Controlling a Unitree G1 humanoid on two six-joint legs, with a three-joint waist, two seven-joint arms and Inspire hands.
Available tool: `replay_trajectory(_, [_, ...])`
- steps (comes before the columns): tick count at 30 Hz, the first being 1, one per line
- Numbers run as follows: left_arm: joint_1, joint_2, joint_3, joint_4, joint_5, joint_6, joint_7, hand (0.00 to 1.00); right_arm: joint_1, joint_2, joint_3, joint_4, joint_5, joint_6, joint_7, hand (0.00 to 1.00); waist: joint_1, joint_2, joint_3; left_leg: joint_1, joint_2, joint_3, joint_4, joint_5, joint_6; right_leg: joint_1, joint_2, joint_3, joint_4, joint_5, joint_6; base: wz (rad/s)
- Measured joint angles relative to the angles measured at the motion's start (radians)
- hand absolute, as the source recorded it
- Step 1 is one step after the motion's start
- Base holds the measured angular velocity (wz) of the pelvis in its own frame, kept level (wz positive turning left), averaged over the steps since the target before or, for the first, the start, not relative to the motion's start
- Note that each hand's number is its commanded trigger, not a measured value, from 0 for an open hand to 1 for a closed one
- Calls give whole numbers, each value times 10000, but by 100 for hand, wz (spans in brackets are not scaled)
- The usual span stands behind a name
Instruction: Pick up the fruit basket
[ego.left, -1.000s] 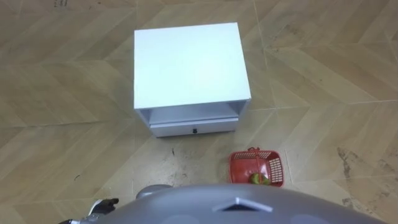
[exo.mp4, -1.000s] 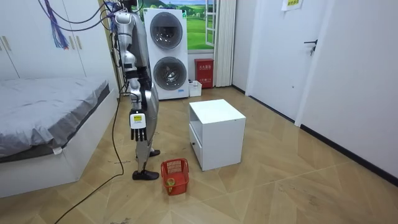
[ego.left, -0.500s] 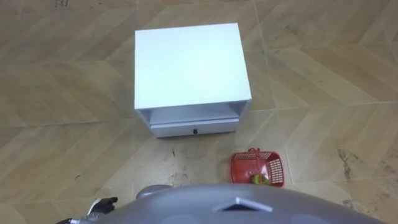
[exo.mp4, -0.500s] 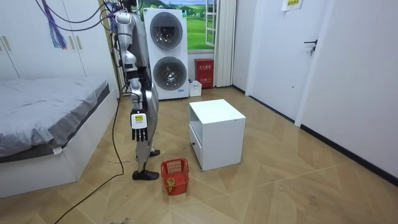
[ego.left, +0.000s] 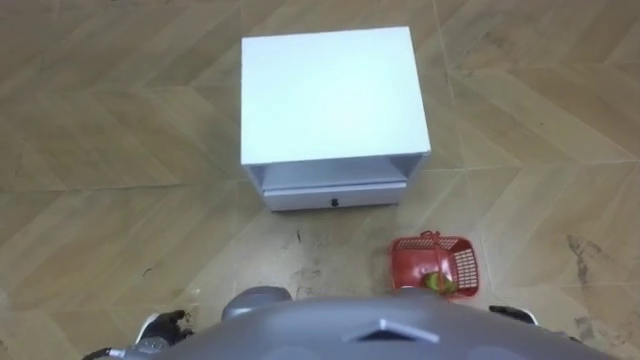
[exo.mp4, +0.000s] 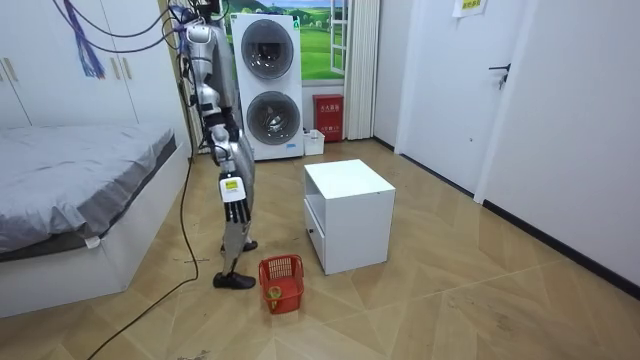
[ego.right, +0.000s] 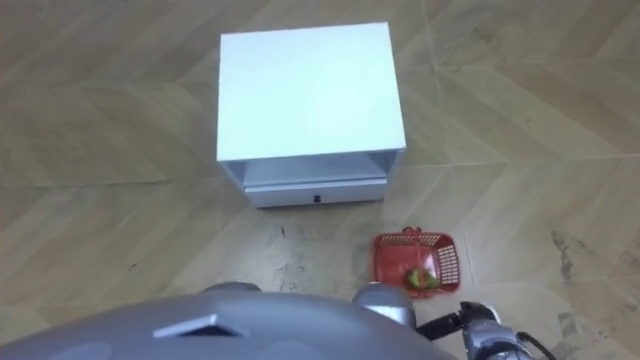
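Down on floor (ego.left: 120, 200): red slatted fruit basket (ego.left: 408, 262), green fruit (ego.left: 435, 283) inside; right hand (exo.mp4: 232, 203) hangs straight-fingered; left hand (ego.left: 165, 325) open and empty.

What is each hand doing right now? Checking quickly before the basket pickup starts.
Left hand: open, holding nothing.
Right hand: open, holding nothing.

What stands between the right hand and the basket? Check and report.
Nothing visible. The basket sits on open floor at the robot's right front, the right hand hangs open at its side, higher up, and the cabinet stands beyond the basket, apart from it. The left hand shows at lower left.
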Motion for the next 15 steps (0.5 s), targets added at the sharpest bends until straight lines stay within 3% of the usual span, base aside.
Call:
replay_trajectory(1, [-83,54,209,66,-6,-133,10,0,86,-15,-54,-142,192,-59,-146,0,-81,-36,41,-113,71,525,191,-71,120,-274,-278,-265,1616,-278,-249,37])
replay_trajectory(2, [-100,93,275,79,-11,-205,22,0,172,-18,-137,-147,363,-68,-198,0,-66,-136,18,-105,30,718,195,-87,156,-318,-426,-299,2490,-349,-295,72])
replay_trajectory(3, [-78,192,279,94,-17,-357,51,0,198,-14,-212,-153,746,-78,-304,0,91,-258,10,-109,-91,964,204,-69,236,-303,-584,-86,4142,-291,-392,47])
replay_trajectory(5, [-65,231,280,-25,-59,-347,73,0,-174,-27,-196,-260,1143,-330,-501,0,483,-504,-62,-450,-110,1481,372,-82,309,-281,-601,67,5608,18,-556,-3])
replay_trajectory(7, [-103,240,360,52,-54,-290,98,0,-822,-6,-191,-322,1315,-861,-626,0,522,-643,-103,-1181,-38,1582,962,-145,415,-66,-631,-61,5709,532,-705,-12])
replay_trajectory(9, [-602,319,443,163,-120,-290,332,0,-1804,21,80,-344,1846,-1373,-774,0,512,-774,-96,-2494,151,1500,2006,-187,481,317,-887,-293,4482,835,-508,0])
replay_trajectory(10, [-807,355,438,184,-220,-293,455,0,-2039,56,139,-344,2002,-1462,-802,0,487,-774,-48,-2854,235,1390,2339,-196,491,359,-826,-349,4207,401,-225,0])
replay_trajectory(11, [-1212,387,430,214,-415,-344,683,0,-2432,101,349,-347,2214,-1543,-901,0,535,-842,35,-3533,354,959,3055,-196,487,324,-619,-522,3810,-218,-106,0])
replay_trajectory(12, [-1476,384,419,306,-456,-552,780,0,-2632,134,566,-442,2348,-1533,-971,0,575,-677,-1,-4267,435,316,3796,-186,484,205,-206,-483,3521,-490,-132,-5])
replay_trajectory(13, [-1583,398,415,379,-487,-680,804,0,-2714,181,598,-486,2391,-1532,-1011,0,620,-587,12,-4648,350,4,4037,-198,440,147,-51,-398,3463,-624,-89,0])
replay_trajectory(14, [-1901,412,286,576,-700,-863,907,0,-2830,179,549,-566,2460,-1540,-1167,0,588,-675,-138,-5227,-231,-431,3959,-36,378,-257,-13,87,3929,-1174,105,15])
replay_trajectory(15, [-2361,580,-88,675,-1052,-964,1072,0,-3198,124,492,-528,2499,-1561,-1379,0,565,-841,63,-5850,-388,-327,4616,-280,709,-880,-289,348,5342,-1797,187,51])
